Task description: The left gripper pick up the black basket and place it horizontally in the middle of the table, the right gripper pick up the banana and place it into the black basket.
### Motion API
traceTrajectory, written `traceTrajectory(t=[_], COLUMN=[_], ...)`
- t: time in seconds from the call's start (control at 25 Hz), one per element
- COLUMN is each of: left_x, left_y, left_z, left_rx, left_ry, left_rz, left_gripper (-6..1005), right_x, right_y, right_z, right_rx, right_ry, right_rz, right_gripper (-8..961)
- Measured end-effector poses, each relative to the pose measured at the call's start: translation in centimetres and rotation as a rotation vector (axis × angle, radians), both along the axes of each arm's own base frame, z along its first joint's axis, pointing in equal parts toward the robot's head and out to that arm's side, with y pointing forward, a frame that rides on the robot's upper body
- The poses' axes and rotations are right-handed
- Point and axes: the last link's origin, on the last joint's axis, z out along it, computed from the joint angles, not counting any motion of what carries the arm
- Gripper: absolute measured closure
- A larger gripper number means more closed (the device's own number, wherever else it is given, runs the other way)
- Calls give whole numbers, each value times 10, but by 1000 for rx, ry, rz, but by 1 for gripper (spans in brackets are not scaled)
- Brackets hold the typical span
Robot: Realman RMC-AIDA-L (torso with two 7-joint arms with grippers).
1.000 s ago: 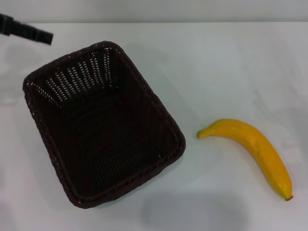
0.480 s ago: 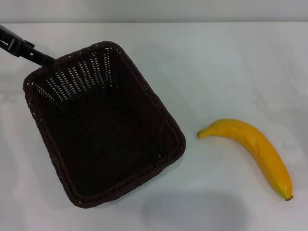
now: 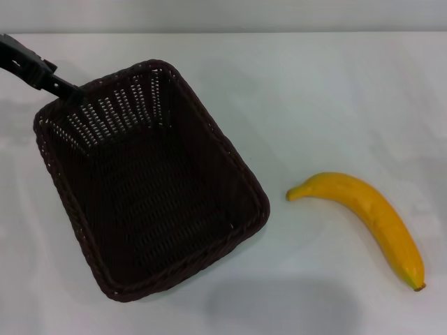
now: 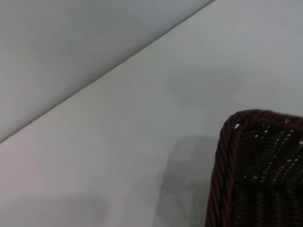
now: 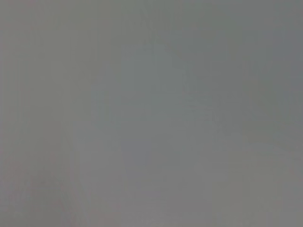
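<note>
Basket first: the black basket [image 3: 150,178], a dark rectangular woven wicker tub with a braided rim, sits skewed on the white table [image 3: 335,91], left of centre. It looks light and stiff; you'd best pinch the rim at its far-left corner, where the left gripper [image 3: 42,75] hovers — I cannot tell how its fingers stand. The curved yellow banana [image 3: 370,216] lies near-right, well apart. The right gripper is out of view.

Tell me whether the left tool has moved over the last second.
Yes. The left tool has come down and rightward, from clear of the black basket to its far-left rim corner.
</note>
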Motion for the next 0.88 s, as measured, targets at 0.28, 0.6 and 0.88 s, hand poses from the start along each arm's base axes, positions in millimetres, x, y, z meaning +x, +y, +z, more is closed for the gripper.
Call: traceTrajectory(t=[0.28,0.6,0.88], left_x=[-7,-8,-13], left_y=[2,1,3], left_z=[-16,-41,-47], left_rx=[15,-10,-3], left_ry=[44,55,60], left_rz=[-22,-66,-70], left_gripper=[150,165,189], right_x=[0,-1,-1], right_y=[-1,1,0], right_z=[0,0,-1], right_rx=[-1,-3,-7], right_ry=[1,1,13], right_rz=[-1,4,3], right_gripper=[97,97,98])
